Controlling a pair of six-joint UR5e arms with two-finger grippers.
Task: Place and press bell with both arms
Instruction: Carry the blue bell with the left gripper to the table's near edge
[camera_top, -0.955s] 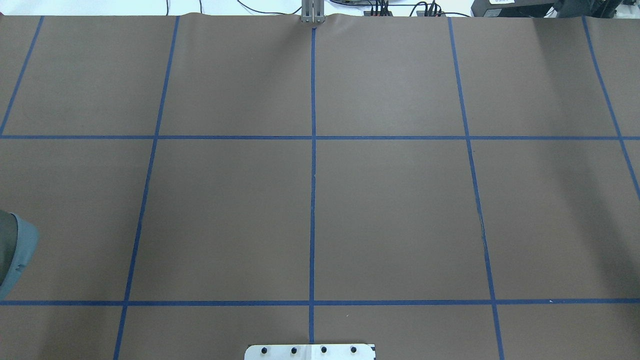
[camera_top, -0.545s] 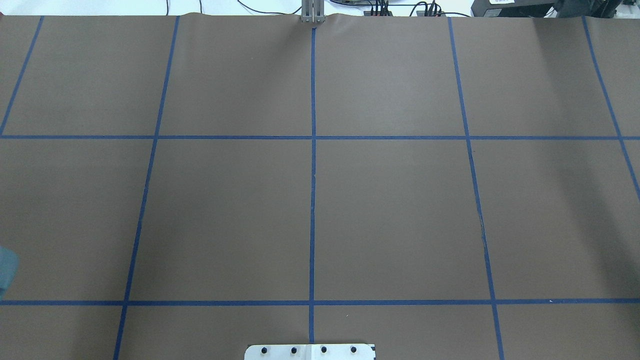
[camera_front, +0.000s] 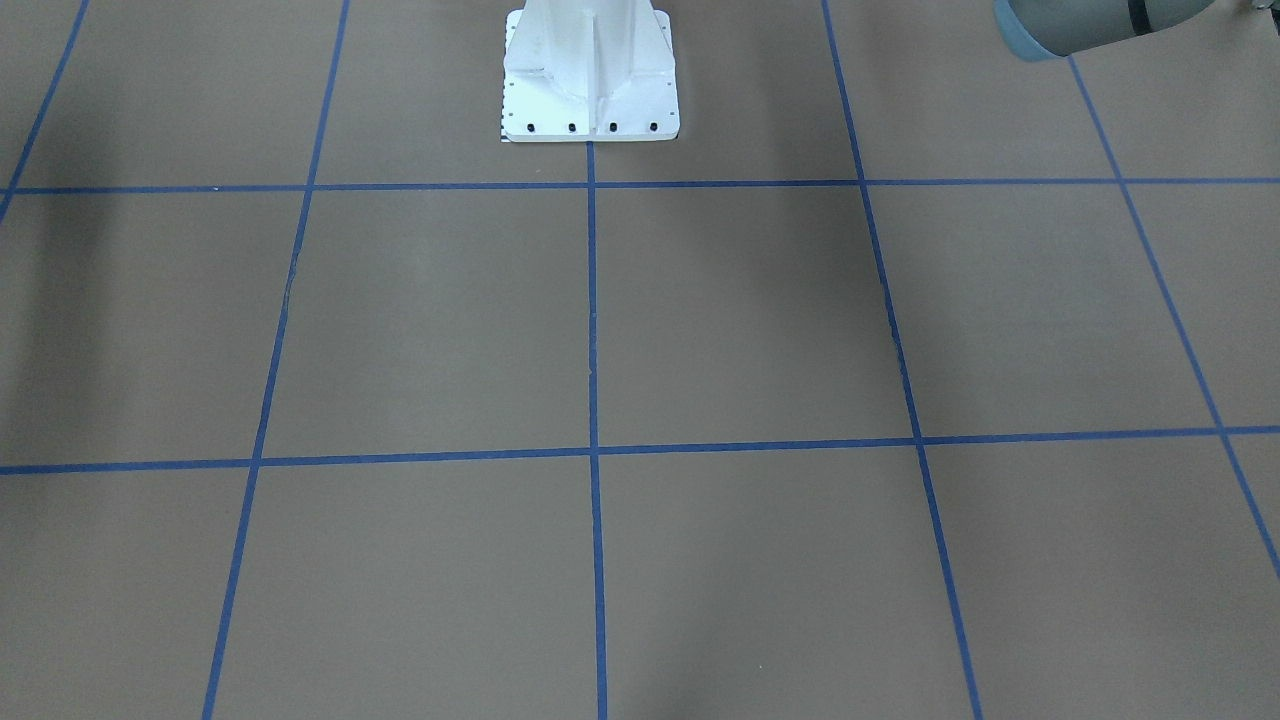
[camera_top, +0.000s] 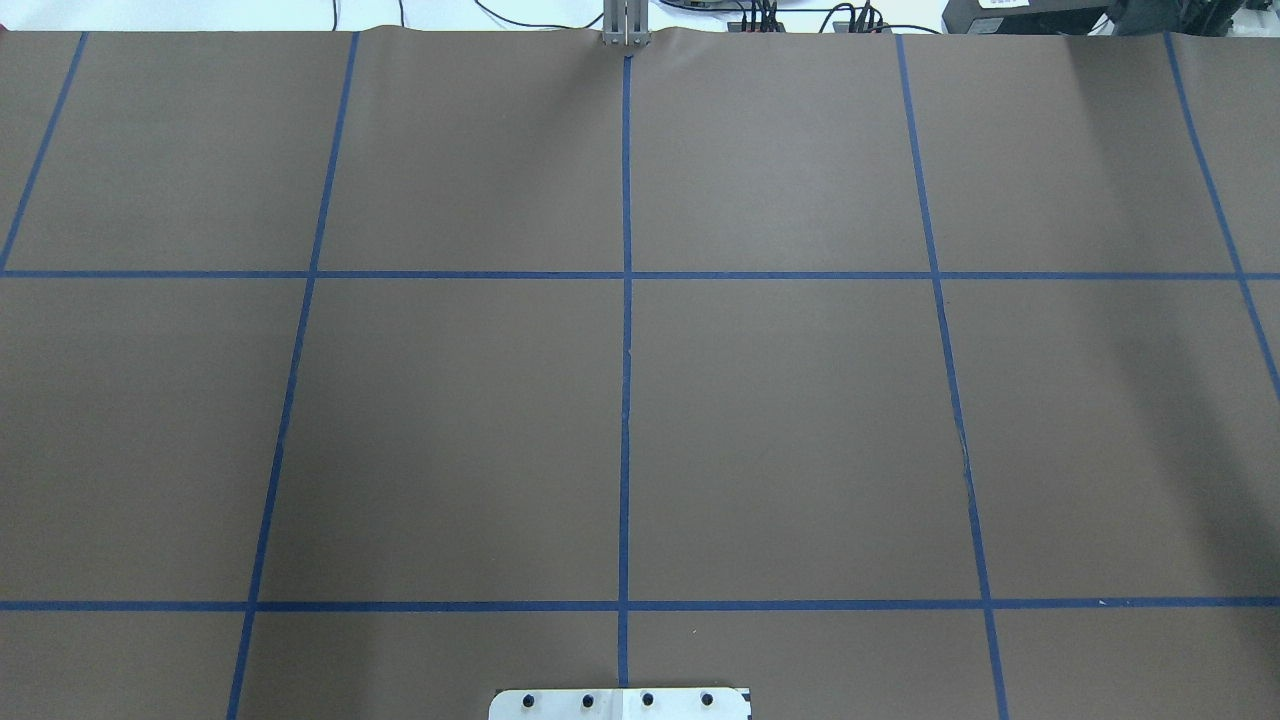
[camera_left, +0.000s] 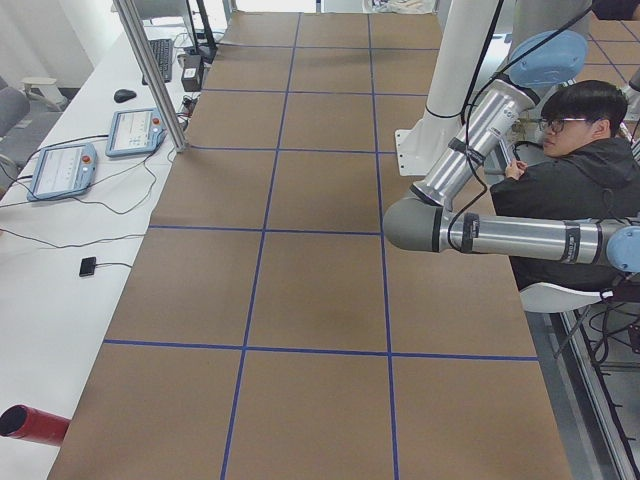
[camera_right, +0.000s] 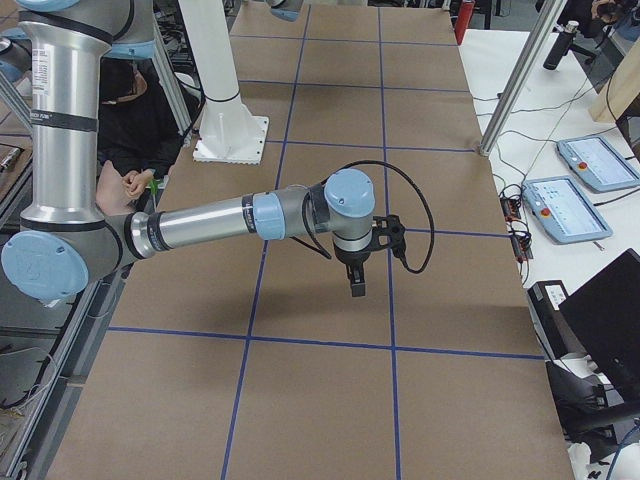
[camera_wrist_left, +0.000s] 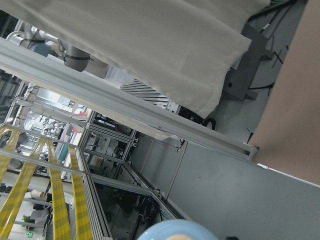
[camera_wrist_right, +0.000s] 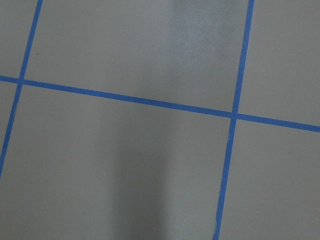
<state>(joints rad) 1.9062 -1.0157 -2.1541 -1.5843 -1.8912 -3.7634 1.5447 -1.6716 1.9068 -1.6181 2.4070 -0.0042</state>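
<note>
– While I watch from the bench's right end, the right arm is nearest: a silver tube reaching out level over the brown bench, with a black cable looping off its wrist.
– And its end effector?
– The right end effector hangs from that wrist and points straight down, above the bench and clear of it. Only this side view shows it, so I cannot tell whether its fingers are apart or together. Its wrist camera sees brown paper and a crossing of the blue tape lines.
– Further in?
– The white pedestal is bolted to the bench at the robot's edge. A seated person in black is just beside it, off the bench.
– The left arm?
– It is at the far end. Seen from that end, the left arm is folded at the elbow, with the upper part angled down and the forearm level from there. I cannot tell the left end effector's state from any view. Its wrist camera looks off the bench at a white curtain and metal frames.
– The bell?
– I cannot tell from these views where it is.
</note>
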